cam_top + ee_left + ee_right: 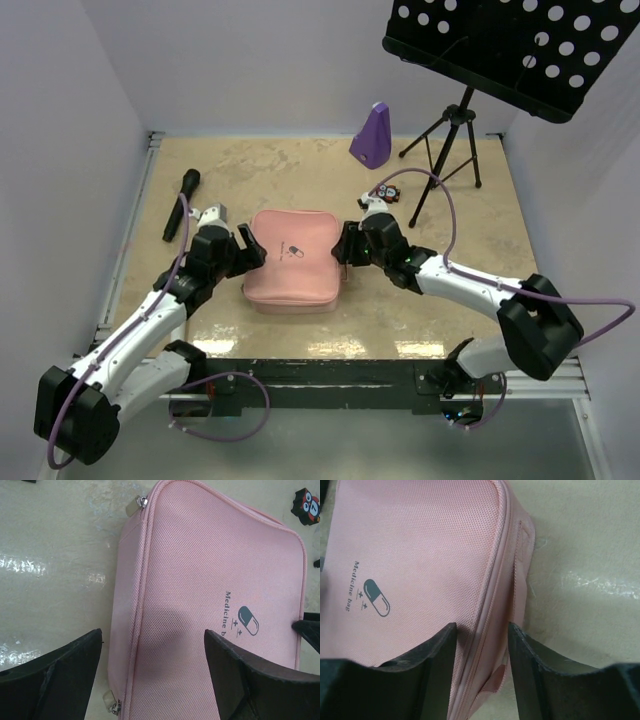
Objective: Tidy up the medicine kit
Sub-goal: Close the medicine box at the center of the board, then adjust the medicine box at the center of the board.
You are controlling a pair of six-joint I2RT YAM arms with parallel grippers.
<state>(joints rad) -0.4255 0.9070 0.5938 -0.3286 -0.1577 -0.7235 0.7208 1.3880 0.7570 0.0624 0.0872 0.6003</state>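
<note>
Straddling opposite edges of the shut medicine kit (pixel 292 268), my left claw (pixel 248 246) and right claw (pixel 347 244) stand apart, poised to steady it.

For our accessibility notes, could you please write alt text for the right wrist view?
A closed pink medicine bag printed with a pill logo lies on a beige table. The right claw straddles its zipped side edge, jaws open with the seam between them.
</note>
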